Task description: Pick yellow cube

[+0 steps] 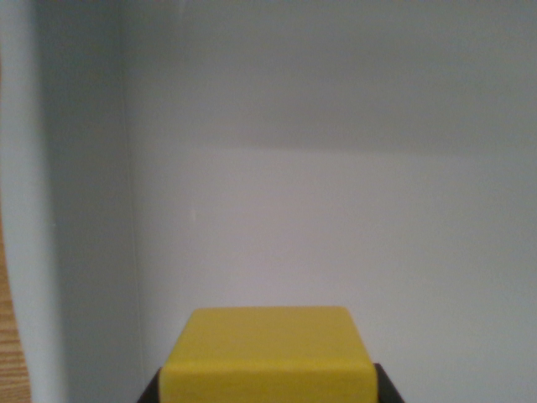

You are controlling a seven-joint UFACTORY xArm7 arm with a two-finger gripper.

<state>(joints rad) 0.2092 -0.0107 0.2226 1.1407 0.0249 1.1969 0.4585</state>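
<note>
yellow cube (267, 353) between tool (267, 388) jaws

Yellow cube (268, 353) at the bottom centre of the wrist view, cut off by the lower edge; rounded top edges, top face paler than the front face; dark jaws touching its lower corners on the wrist view's left and right, only their tips visible, closed against its sides; behind and around, a plain pale grey-white surface (336, 235) filling most of the frame; a darker shadow band (336, 92) across the upper part, with a soft horizontal edge; a vertical shaded strip (88, 210) toward the wrist view's left; a sliver of wood-grain counter (8, 336) at the far left edge, low down; whole picture slightly blurred.
</note>
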